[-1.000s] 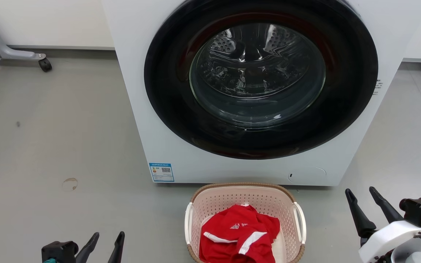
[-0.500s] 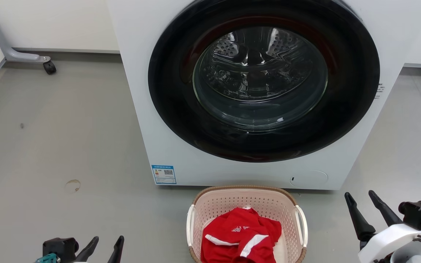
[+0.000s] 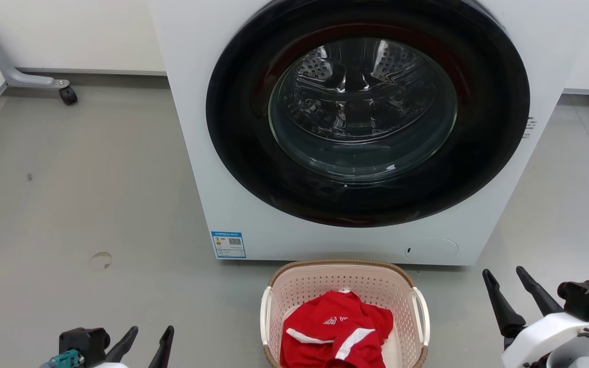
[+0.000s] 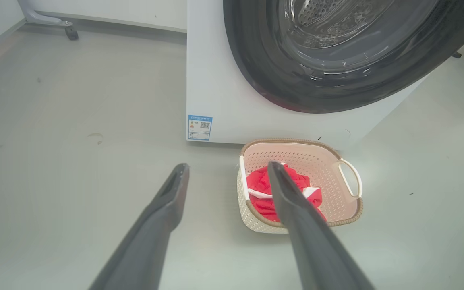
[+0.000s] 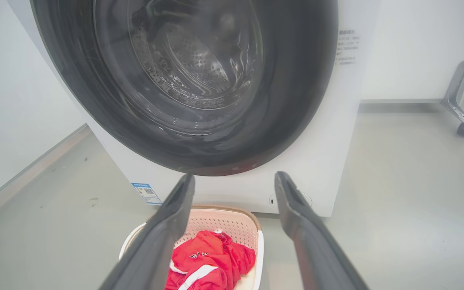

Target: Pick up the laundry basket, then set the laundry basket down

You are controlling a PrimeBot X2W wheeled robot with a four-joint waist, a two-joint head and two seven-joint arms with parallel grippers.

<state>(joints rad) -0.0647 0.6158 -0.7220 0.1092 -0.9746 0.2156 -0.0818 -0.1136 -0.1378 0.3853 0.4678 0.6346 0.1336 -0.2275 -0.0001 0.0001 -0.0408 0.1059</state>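
A small rounded-rectangular cream plastic laundry basket (image 3: pixel 345 280) with perforated walls, a brown woven-look rim and two white side handles stands on the grey smooth floor (image 3: pixel 69 204), just in front of the base of a white front-loading washing machine (image 3: pixel 325 244) and roughly below its round dark-rimmed glass door (image 3: pixel 361 107). A crumpled red garment with white stripes (image 3: pixel 335 332) lies inside the basket, heaped toward its near side (some pale fabric shows under it at the right). The left gripper (image 3: pixel 152 332) hangs low above the floor well to the left of the basket, its two long dark fingers spread apart and empty, touching nothing. In the left wrist view its fingers frame the bare floor beside the basket's left handle (image 4: pixel 243 177), with one finger overlapping the garment in the picture only. The right gripper (image 3: pixel 503 273) stands to the right of the basket, apart from the right handle (image 3: pixel 422 312), its fingers likewise parted with nothing between them. In the right wrist view they point toward the machine's lower front panel, above the basket's far rim. A small blue label (image 3: pixel 228 244) sits at the lower left corner of the machine's front. Near the floor's far left edge stands a grey metal leg with a black castor (image 3: pixel 67 94).
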